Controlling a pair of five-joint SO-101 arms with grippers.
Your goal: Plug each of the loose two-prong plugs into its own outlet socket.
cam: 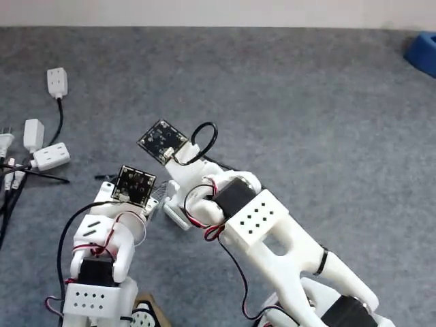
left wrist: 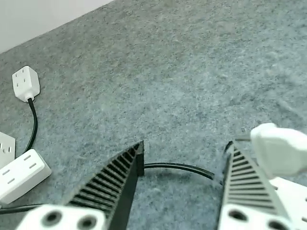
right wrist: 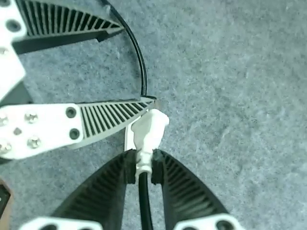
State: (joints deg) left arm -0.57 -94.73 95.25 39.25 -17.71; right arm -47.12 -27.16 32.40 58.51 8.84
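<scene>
My right gripper [right wrist: 143, 160] is shut on the cord end of a white two-prong plug [right wrist: 149, 125], whose black cable [right wrist: 136, 57] loops away over the grey carpet. That plug [left wrist: 278, 149] sits just beside one finger of my left gripper [left wrist: 186, 146], which stands open over the carpet with the cable [left wrist: 177, 166] running between its fingers. White outlet sockets [left wrist: 25, 82] [left wrist: 21, 175] lie off to one side; in the high view they are at the far left [cam: 56, 82] [cam: 51, 157] [cam: 33, 134]. Both arms crowd together near the table's lower middle [cam: 170, 197].
Another white plug [cam: 4, 142] and tangled black cords [cam: 13, 180] lie at the left edge. A blue object [cam: 422, 53] sits at the far right corner. Open grey carpet [cam: 306, 116] spreads across the middle and right.
</scene>
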